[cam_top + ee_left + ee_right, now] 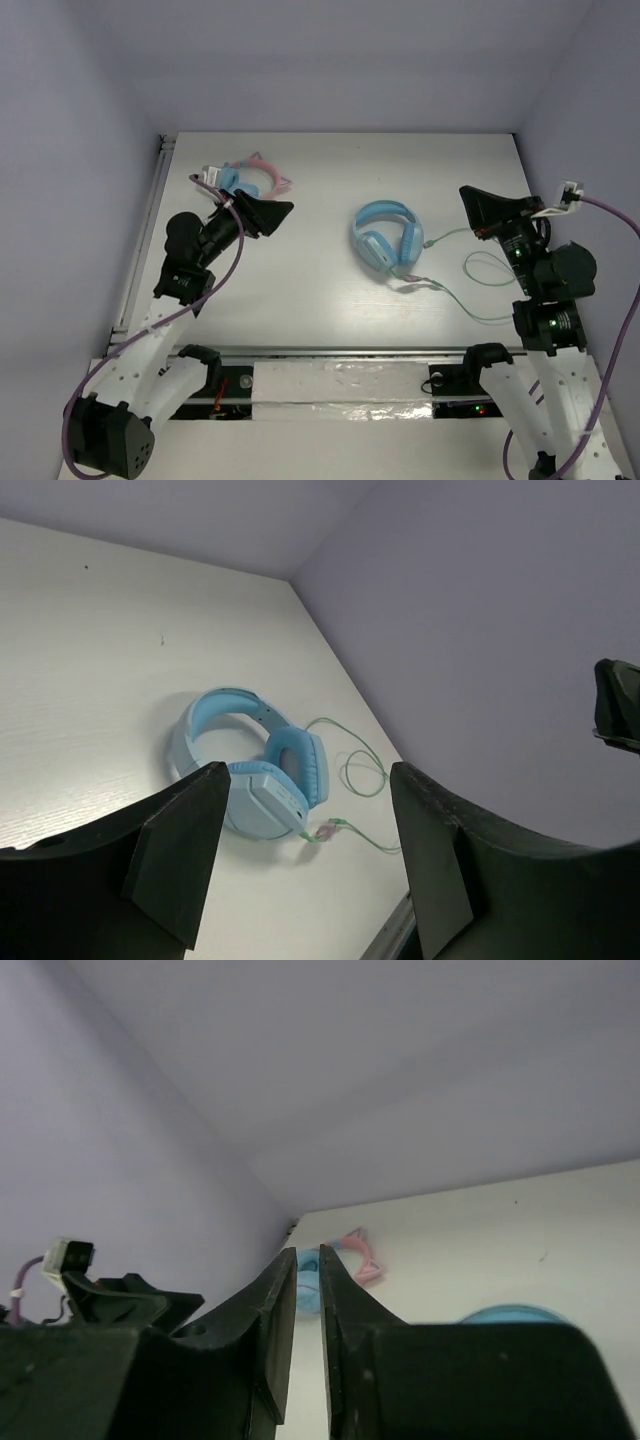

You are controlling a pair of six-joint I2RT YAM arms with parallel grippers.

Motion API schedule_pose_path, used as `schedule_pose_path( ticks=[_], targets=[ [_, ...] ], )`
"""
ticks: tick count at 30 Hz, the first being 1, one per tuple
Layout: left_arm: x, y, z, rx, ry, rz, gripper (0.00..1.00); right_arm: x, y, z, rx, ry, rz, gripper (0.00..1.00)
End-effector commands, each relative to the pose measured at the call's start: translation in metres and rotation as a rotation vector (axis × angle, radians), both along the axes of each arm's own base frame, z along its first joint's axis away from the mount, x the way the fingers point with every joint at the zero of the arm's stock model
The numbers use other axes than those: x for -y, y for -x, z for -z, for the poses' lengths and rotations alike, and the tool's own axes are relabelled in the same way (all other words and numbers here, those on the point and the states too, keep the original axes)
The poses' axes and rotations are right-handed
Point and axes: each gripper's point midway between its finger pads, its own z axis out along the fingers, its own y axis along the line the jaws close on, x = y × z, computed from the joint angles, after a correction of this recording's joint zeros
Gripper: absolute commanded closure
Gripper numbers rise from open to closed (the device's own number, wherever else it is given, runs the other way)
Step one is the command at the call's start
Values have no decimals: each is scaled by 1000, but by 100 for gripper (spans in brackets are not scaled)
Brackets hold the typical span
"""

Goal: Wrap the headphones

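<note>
headphones flat, cable loose, both grippers clear

the table [300,330] carries the headphones [385,238] right of centre, between the two arms and touched by neither. judged from this layout, wrapping has not begun.

the left gripper [268,215] hovers left of centre with its fingers wide apart and nothing between them. its camera looks straight at the headphones, which suggests it is set to take hold of the body. the right gripper [485,208] is raised at the right edge, fingers almost together with only a thin slit, and empty. it stands just beside the far strand of the cable [480,270], so it is probably meant to handle the cable.

the headphones lie flat. the band arches toward the far wall and the two ear cups sit toward the arm bases. the long axis therefore runs far to near, tilted slightly. the open side of the band faces the near edge.

the cable leaves the near left cup, runs right and lies in loose loops toward the right arm, unwound.

a cat-ear set [250,178] lies at far left, well apart, behind the left gripper. it plays no part here.
</note>
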Motion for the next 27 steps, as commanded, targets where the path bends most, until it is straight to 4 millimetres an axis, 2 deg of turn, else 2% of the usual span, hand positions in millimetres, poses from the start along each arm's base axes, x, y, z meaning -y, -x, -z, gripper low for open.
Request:
schedule_pose_path(
  ticks=[1,3,5,6,7,8,9,10,11,12,13,14,15,17,18,19,20,21,22,23,24,25,26,27],
  targets=[
    [5,-2,-36,97,41,22,38,-4,16,-26,32,-13,-35,79],
    [11,-8,-35,92,52,32,42,-10,21,-30,43,-14,-76,67],
    [18,-14,-34,84,58,26,52,-13,25,-30,53,-39,-105,63],
    [19,-29,-30,62,55,-22,57,-14,24,-27,63,-46,-111,64],
    [29,-31,-27,47,47,-17,66,-14,24,-26,63,-52,-115,68],
    [35,-36,-22,46,12,-23,69,-14,22,-24,58,-51,-108,76],
    [41,-54,-19,30,-17,-60,74,-13,18,-18,29,-45,-99,86],
    [48,-62,-13,18,-53,-72,85,-12,16,-17,18,-27,-90,100],
    [65,-61,-3,-3,-105,-50,88,-13,6,-11,-20,-11,-84,100],
    [72,-81,0,22,-186,-95,92,-13,2,1,-82,7,-81,100],
    [85,-72,7,39,-241,-85,100,-11,0,-1,-87,29,-69,100],
    [95,-84,16,43,-320,-104,100,-10,-3,3,-107,36,-58,100],
    [93,-105,24,77,-431,-193,100,-8,-6,8,-127,42,-45,100],
    [101,-116,34,114,-515,-192,100,-6,-7,14,-130,48,-31,100],
    [116,-124,45,118,-548,-139,97,-6,-6,14,-121,49,-30,100],
    [122,-129,54,134,-600,-109,83,-6,-6,16,-124,48,-32,100],
    [131,-129,63,130,-647,-70,77,-6,-7,19,-130,48,-31,100],
    [153,-133,71,147,-670,0,70,-6,-9,24,-144,49,-30,98],
    [157,-140,80,146,-704,13,61,-6,-11,26,-152,55,-32,96],
    [158,-144,92,131,-763,31,59,-9,-11,28,-155,60,-48,91],
    [173,-157,99,144,-803,47,56,-11,-11,29,-156,63,-60,85],
    [176,-164,108,135,-838,55,52,-13,-12,30,-161,60,-72,70],
    [177,-168,119,120,-894,74,49,-16,-11,30,-156,63,-91,64],
    [189,-180,124,128,-906,96,47,-18,-11,29,-149,66,-100,59]
  ],
)
